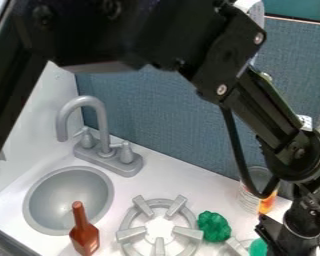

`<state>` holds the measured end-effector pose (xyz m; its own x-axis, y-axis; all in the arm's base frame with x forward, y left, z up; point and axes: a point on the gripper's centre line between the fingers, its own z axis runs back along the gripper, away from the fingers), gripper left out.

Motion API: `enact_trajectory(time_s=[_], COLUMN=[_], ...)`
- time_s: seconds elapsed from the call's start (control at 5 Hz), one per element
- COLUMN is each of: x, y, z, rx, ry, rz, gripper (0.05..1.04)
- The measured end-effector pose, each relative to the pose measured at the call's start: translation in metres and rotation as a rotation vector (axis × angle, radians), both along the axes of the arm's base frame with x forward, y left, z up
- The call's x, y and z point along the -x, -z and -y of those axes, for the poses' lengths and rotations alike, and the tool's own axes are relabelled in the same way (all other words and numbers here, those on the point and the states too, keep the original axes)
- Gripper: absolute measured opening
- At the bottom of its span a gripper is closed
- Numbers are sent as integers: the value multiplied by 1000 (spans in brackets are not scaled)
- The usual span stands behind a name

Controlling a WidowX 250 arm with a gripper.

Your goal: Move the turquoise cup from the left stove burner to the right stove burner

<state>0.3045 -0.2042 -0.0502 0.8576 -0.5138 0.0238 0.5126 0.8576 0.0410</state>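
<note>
Black, the gripper (275,237) hangs right of the ring-shaped burner (189,232), beside a partly hidden green object (257,247); open or closed, I cannot tell. Behind-right of that burner, an orange-labelled can (248,201) stands upright.

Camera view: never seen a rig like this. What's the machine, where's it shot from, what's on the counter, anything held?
The machine is one black robot arm. It enters at the top and slopes down to the lower right, where its gripper hangs at the counter's edge of the picture. The shot comes from a fixed camera looking down at a slant.

The white counter is a toy kitchen: round grey sink, grey faucet, and a stove burner. A brown bottle is by the sink, a lumpy dark green toy beside the burner, and a can behind that.

Held: can't tell. A bright green object is right by the gripper.
</note>
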Motion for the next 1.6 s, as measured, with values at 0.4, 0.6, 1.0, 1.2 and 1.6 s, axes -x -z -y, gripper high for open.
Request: enact_trajectory(time_s=[0.4, 0.6, 1.0, 1.2, 1.6], x=[-3, 2, -12, -19, -15], y=[14, 14, -27, -50, -69], z=[-4, -6, -10, -28, -111], rx=[-79, -91, -9, 25, -118], ry=[-18, -31, -132, -197, -467], rz=[-33, -63, -20, 2, -14], gripper=[308, 596, 1011, 1006, 1003])
